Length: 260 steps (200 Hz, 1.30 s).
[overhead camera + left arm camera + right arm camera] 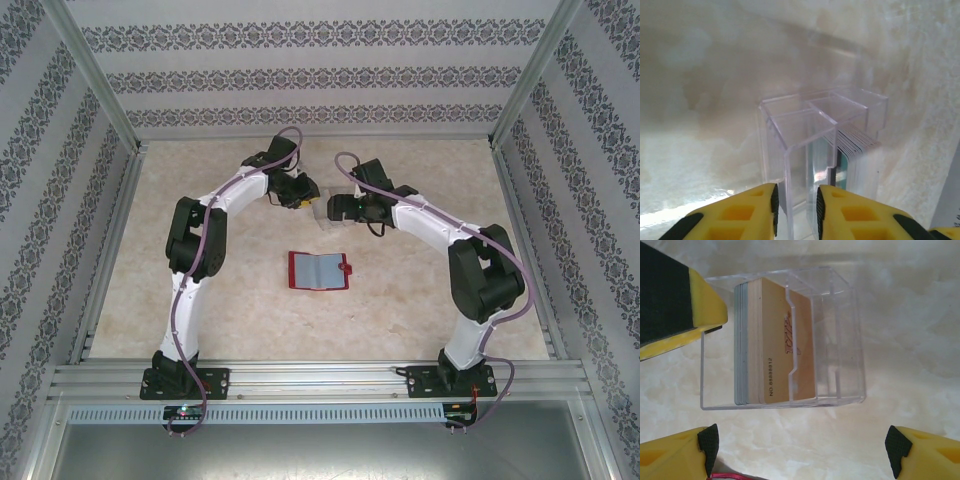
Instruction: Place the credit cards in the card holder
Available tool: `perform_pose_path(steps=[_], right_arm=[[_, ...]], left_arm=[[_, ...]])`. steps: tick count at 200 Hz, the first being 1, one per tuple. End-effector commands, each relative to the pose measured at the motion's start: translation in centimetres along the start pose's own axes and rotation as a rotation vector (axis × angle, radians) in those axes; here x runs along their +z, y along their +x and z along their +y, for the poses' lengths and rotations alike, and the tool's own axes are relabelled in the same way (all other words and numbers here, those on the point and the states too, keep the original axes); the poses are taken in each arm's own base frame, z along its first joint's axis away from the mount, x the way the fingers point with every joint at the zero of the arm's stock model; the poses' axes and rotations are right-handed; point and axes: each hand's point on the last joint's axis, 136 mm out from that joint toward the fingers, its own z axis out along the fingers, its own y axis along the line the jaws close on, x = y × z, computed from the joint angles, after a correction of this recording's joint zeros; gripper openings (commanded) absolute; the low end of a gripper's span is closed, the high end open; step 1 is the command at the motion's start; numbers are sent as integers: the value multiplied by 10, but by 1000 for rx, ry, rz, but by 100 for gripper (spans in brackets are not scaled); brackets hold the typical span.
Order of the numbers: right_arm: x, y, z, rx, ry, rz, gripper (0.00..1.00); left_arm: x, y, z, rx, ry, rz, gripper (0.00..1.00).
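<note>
The clear box stands on the table at the back middle, between my two grippers. A stack of credit cards [775, 340] sits inside it, with a tan card on top and blue-grey edges to the left. In the left wrist view the cards [855, 142] fan behind the box's [790, 130] clear walls. My left gripper [797, 192] is open a narrow way, and one clear wall edge stands in the gap. My right gripper [802, 450] is wide open just in front of the box [840, 340], with bare table between its pads. Both grippers, left [300, 197] and right [340, 208], flank the box from above.
A red fold-over card holder lies open on the table's middle, nearer the arm bases; its red edge [735, 476] peeks in by my right gripper's left finger. Patterned walls and metal rails enclose the table on three sides.
</note>
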Motion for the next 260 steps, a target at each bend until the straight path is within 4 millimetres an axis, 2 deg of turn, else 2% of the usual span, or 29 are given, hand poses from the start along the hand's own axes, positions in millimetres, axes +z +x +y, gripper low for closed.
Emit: perform_pose_path(steps=[1, 17, 33, 61, 90, 137, 160, 187, 225, 260], right_arm=[[-5, -13, 1, 6, 20, -25, 89], [-5, -16, 3, -19, 28, -28, 88], [-1, -19, 7, -60, 14, -39, 86], [8, -27, 14, -170, 80, -42, 87], [23, -31, 23, -225, 109, -29, 90], [47, -29, 8, -280, 202, 29, 90], [53, -25, -2, -278, 253, 47, 89], [48, -27, -11, -284, 320, 33, 86], [36, -38, -1, -313, 316, 8, 82], [32, -45, -1, -327, 343, 1, 82]], left_arm=[[-20, -8, -30, 59, 93, -28, 30], [-32, -12, -29, 38, 101, -59, 32], [-51, -20, -20, -43, 118, -104, 40], [-96, -32, -5, -154, 201, -216, 46], [-133, -23, 24, -208, 184, -304, 51], [-171, 10, 63, -215, 67, -405, 58], [-182, 25, 75, -191, 7, -426, 62], [-194, 36, 83, -168, -34, -452, 63], [-201, 46, 94, -157, -79, -470, 63], [-198, 51, 100, -159, -95, -457, 64]])
